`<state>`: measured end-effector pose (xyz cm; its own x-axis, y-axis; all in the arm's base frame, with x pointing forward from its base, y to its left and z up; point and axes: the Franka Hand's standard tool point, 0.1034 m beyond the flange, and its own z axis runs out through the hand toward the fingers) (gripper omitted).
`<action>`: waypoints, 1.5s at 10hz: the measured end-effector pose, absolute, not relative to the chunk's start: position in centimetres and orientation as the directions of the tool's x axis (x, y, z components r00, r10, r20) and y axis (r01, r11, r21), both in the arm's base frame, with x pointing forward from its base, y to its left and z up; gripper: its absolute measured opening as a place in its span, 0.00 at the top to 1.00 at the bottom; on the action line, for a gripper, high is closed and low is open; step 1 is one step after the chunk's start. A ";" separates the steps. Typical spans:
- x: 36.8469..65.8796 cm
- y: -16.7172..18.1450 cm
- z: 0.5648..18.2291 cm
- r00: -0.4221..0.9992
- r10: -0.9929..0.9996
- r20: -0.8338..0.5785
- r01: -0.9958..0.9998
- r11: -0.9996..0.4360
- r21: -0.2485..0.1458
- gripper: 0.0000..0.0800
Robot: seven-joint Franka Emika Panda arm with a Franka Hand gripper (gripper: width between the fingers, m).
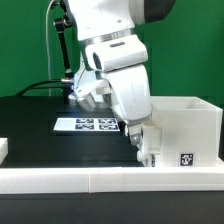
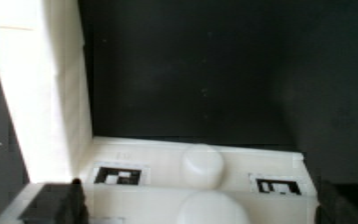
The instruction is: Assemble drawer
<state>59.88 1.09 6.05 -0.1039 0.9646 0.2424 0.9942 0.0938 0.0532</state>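
A white open-topped drawer box [image 1: 186, 122] stands on the black table at the exterior view's right, with a marker tag on its front. My gripper [image 1: 140, 142] hangs low at the box's near left corner, over a smaller white part [image 1: 152, 150]. In the wrist view that white part [image 2: 158, 160] carries two tags and a rounded knob [image 2: 202, 165]. It lies between my two dark fingertips [image 2: 55, 205], which stand wide apart on either side of it. My gripper [image 2: 199, 208] is open. A low white ledge [image 2: 34, 90] runs along one side.
The marker board [image 1: 88, 124] lies on the table behind my gripper. A long white ledge [image 1: 90, 180] runs along the table's front edge. A black cable and stand [image 1: 66, 80] sit at the back.
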 end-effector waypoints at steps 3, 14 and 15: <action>60.1 1.2 5.9 -0.113 0.964 0.241 0.993 0.100 0.065 0.19; 61.0 0.3 6.6 -0.109 0.968 0.227 0.991 0.089 0.097 0.19; 61.0 0.9 6.6 -0.093 0.969 0.230 0.993 0.074 0.092 0.19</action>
<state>61.00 0.94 6.63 -0.0933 0.9687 0.2301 0.9930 0.0737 0.0921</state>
